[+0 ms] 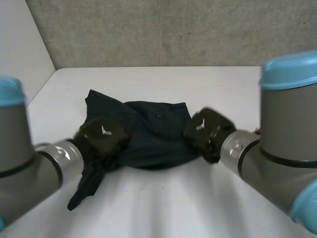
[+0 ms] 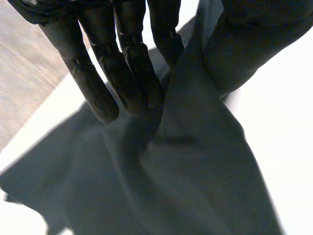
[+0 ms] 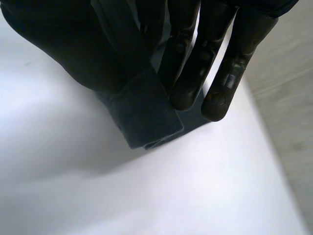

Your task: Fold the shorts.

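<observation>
The dark navy shorts (image 1: 153,134) lie bunched in the middle of the white table (image 1: 198,198), with one part trailing toward the near left. My left hand (image 1: 101,133) is on the near left edge of the shorts. In its wrist view the fingers (image 2: 98,73) and thumb pinch a fold of the shorts (image 2: 195,171), which hangs down from the grip. My right hand (image 1: 205,128) is at the right edge of the shorts. There its fingers (image 3: 205,63) and thumb clamp a thick hemmed corner of the shorts (image 3: 146,117) well above the table.
A grey wall (image 1: 173,29) closes the far side of the table, and a pale side wall (image 1: 20,49) runs along its left. Bare table lies in front of the shorts, between my two arms.
</observation>
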### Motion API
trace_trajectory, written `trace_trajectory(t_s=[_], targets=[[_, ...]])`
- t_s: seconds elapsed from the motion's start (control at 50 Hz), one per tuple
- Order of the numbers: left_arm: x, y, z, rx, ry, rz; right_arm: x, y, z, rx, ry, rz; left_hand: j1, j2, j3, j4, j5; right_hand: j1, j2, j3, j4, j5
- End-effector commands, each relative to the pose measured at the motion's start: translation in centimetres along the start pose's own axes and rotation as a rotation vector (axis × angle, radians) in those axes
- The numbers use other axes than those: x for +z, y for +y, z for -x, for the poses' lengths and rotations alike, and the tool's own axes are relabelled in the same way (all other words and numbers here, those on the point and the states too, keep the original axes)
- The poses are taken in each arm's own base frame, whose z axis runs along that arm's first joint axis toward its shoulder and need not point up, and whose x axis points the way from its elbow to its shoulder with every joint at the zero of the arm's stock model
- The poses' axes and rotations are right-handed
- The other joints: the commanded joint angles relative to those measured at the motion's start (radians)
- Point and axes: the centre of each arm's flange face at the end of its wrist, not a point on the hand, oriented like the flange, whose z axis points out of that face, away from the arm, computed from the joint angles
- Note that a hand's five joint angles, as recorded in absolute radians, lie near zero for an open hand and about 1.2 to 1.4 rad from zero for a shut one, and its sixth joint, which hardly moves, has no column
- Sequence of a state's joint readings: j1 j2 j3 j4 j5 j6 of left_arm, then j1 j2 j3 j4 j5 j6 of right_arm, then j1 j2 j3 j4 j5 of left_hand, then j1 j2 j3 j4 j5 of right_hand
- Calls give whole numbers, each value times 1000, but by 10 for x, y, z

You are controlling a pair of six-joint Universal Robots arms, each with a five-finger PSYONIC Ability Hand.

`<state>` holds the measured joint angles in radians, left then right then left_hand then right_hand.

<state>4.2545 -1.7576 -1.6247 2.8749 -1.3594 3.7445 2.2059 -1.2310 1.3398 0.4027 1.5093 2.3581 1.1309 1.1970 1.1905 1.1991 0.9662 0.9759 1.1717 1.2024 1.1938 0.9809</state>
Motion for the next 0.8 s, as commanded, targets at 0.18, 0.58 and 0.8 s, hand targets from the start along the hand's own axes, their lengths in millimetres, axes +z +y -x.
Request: trace_trajectory(t_s=[0.18,0.58,0.8], targets=[[103,-10,47,79,-284,-186,84,-12,-26,12,201,-131,265,199,206,197,256,420,225,194,202,241],[25,-170,146,219,-775,-942,22,-124,-130,-27,839,-806,265,199,206,197,256,420,225,194,202,241],[64,-38,51,75,-305,-553,57,-17,-33,22,366,-299,265,199,206,197,256,420,225,194,202,241]])
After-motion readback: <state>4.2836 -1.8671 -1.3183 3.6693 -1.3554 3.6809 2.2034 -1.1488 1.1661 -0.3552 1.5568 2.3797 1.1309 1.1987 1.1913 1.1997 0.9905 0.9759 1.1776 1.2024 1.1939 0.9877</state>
